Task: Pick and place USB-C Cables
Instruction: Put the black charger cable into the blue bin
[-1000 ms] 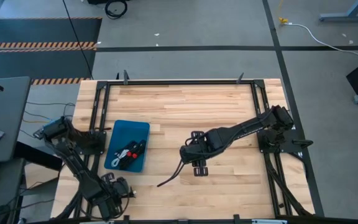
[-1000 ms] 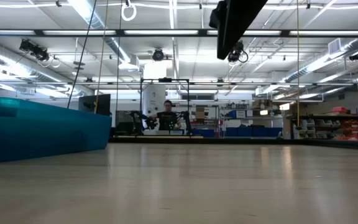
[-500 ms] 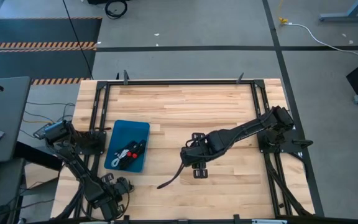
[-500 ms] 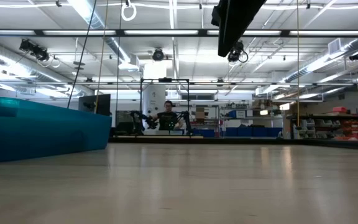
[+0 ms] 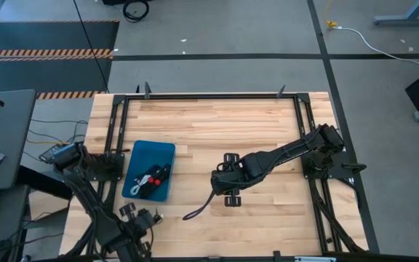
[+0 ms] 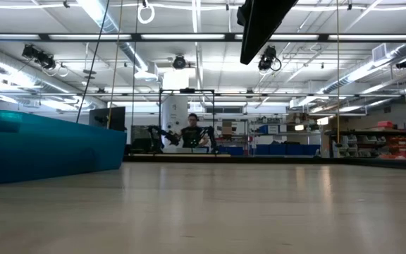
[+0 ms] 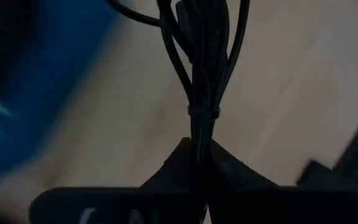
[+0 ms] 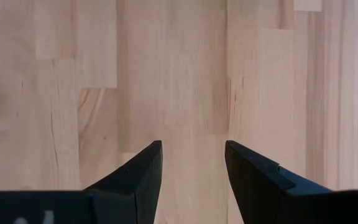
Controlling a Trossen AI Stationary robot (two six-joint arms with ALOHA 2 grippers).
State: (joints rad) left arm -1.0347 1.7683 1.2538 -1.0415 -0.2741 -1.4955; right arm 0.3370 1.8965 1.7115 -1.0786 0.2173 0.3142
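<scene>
Near the table's near-left corner, my left gripper (image 5: 142, 218) is shut on a black bundled USB-C cable (image 7: 201, 56). Its loops reach forward past the fingers and a thin tie (image 7: 204, 112) binds them. A blue bin (image 5: 151, 171) just beyond it holds more USB-C cables (image 5: 150, 180), black with red and white parts. At mid-table, my right gripper (image 8: 193, 155) hangs open over bare wood with nothing between its fingers. A thin dark cable-like line (image 5: 198, 206) hangs in the air from beside it toward the near edge. My left gripper pinches the black cable bundle between its two fingers (image 7: 173, 168), taking it just behind the tie (image 7: 202, 140). The bundle runs straight out along the fingers. It is being lifted off the table.
The blue bin's wall (image 6: 48, 144) fills the left of the low view, where a dark arm (image 6: 263, 28) hangs in from the top. A black frame (image 5: 217, 95) borders the wooden table. A person (image 6: 191, 132) stands far back in the room.
My left arm has shifted a little by the near-left corner, its elbow sinking toward the near edge. My right arm has hardly moved.
</scene>
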